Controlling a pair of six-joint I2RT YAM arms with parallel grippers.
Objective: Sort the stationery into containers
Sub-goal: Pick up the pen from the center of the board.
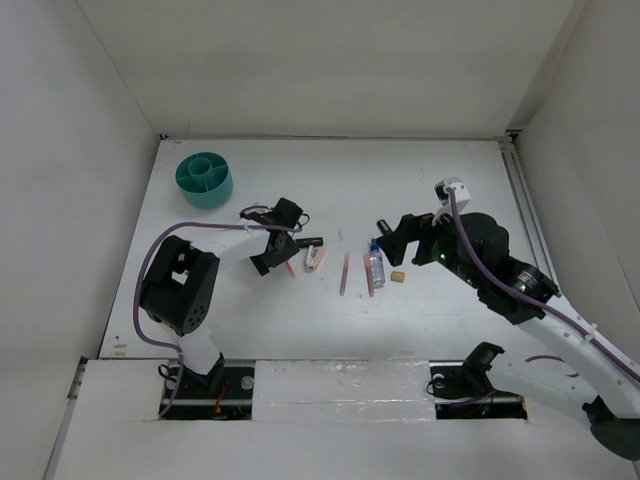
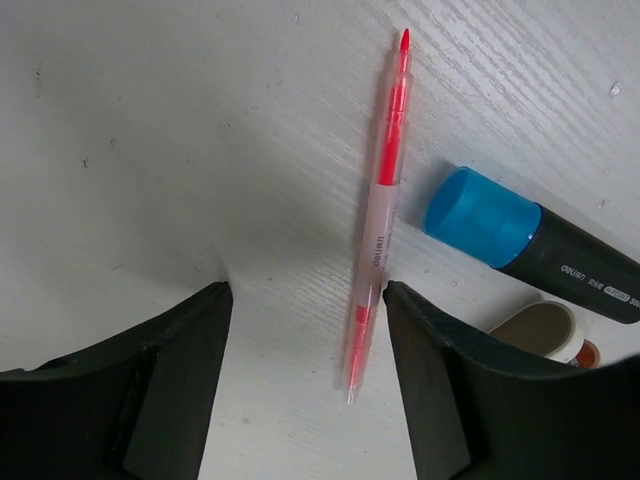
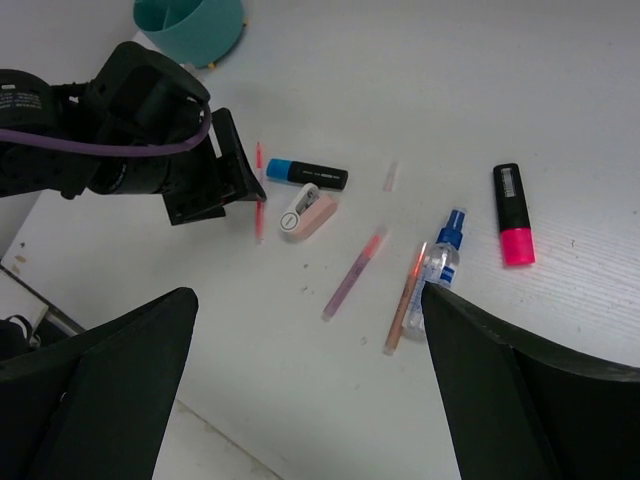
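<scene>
Stationery lies strewn across the middle of the white table, none of it in the round teal plastic tub with inner dividers, which stands near the far left corner. The left gripper is low over the table, its black jaws apart on either side of a thin salmon-pink pen. That pen lies flat, close to one finger and not pinched. Just beside it lie a black marker with a blue end and a pink-white stapler. Further right are two more pink pens, a small clear blue-capped bottle just beside one of them, a tiny tan block and a black marker with a pink end. The right gripper hovers above these, jaws spread wide and empty.
</scene>
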